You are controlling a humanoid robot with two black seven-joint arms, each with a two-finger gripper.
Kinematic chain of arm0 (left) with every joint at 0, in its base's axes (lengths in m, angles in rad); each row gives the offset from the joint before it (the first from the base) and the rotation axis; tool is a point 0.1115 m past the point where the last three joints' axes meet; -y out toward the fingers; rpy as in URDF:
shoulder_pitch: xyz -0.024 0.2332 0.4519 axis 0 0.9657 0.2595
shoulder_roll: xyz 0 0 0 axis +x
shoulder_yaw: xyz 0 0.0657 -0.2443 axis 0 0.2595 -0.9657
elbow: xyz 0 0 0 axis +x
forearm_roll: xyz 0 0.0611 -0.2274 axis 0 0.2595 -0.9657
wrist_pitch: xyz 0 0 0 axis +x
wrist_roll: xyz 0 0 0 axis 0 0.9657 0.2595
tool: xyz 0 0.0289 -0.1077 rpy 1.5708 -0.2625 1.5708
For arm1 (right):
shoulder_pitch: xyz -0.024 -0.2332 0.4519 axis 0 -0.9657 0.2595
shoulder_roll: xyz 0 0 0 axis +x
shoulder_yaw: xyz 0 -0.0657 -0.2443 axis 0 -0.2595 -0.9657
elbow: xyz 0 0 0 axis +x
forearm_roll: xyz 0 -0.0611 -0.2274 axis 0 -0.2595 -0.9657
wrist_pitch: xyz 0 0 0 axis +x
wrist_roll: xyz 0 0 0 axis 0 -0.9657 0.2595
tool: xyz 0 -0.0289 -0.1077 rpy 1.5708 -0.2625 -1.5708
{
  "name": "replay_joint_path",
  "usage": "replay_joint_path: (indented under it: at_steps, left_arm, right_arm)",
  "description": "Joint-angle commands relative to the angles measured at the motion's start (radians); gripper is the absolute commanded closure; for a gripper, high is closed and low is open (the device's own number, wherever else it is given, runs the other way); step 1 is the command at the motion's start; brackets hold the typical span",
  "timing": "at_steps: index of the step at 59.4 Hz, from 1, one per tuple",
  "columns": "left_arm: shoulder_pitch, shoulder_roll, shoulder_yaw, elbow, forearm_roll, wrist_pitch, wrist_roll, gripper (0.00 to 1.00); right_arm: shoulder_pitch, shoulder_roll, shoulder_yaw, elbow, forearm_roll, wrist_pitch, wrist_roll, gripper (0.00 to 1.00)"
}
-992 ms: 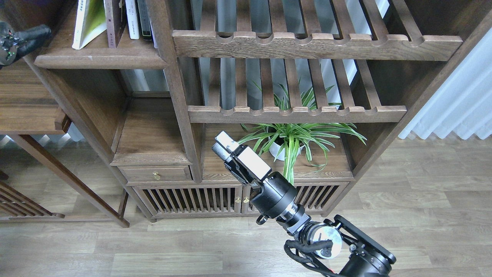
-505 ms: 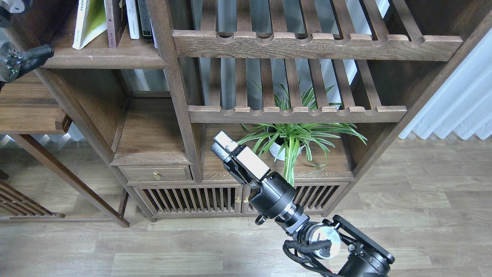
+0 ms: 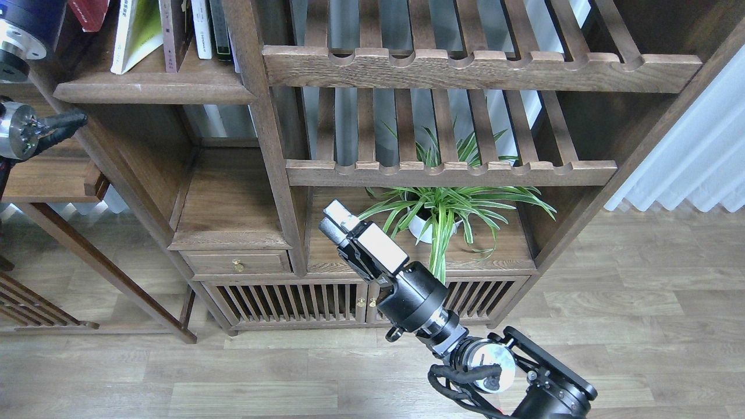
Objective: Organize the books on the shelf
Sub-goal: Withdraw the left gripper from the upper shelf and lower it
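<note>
- The shelf (image 3: pixel 151 90), top left, holds a red book (image 3: pixel 88 13) at its left end, a green-white book (image 3: pixel 135 35) leaning, then a maroon book (image 3: pixel 173 32) and slim volumes (image 3: pixel 209 26).
- My left arm's fingers are at the left edge of the frame, I think.
- My right fingers (image 3: pixel 334 218) hang before the plant (image 3: pixel 442 209), pressed together, holding nothing.

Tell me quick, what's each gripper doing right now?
Left gripper: partly in view; its fingers show at the left edge.
Right gripper: fingers together, shut, holding nothing, near the plant.
</note>
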Motion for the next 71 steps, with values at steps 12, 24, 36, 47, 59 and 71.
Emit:
replay_joint_path:
  at_steps: [12,24,36,47,59,71]
  left_arm:
    - [-0.003,-0.009,0.014,0.052,-0.029,-0.002,-0.023,0.97]
    - [-0.003,-0.010,0.020,0.060,-0.032,-0.002,-0.024,0.96]
    - [-0.001,-0.010,0.035,0.068,-0.032,-0.002,-0.040,0.91]
    - [-0.001,-0.012,0.035,0.086,-0.034,-0.002,-0.041,0.87]
    - [-0.001,-0.029,0.040,0.112,-0.034,-0.002,-0.043,0.80]
    - [-0.012,-0.053,0.044,0.138,-0.034,0.000,-0.043,0.74]
  right_arm:
    - [0.002,0.000,0.001,0.000,0.007,0.000,0.000,0.15]
    - [0.008,0.000,-0.001,0.000,0.007,0.000,0.000,0.15]
    - [0.009,0.000,0.001,0.000,0.007,0.000,0.000,0.15]
    - [0.018,0.000,0.004,-0.001,0.010,0.000,0.000,0.15]
    - [0.026,0.000,0.011,-0.005,0.023,0.000,0.000,0.15]
    - [0.026,0.000,0.013,-0.014,0.023,0.000,0.000,0.15]
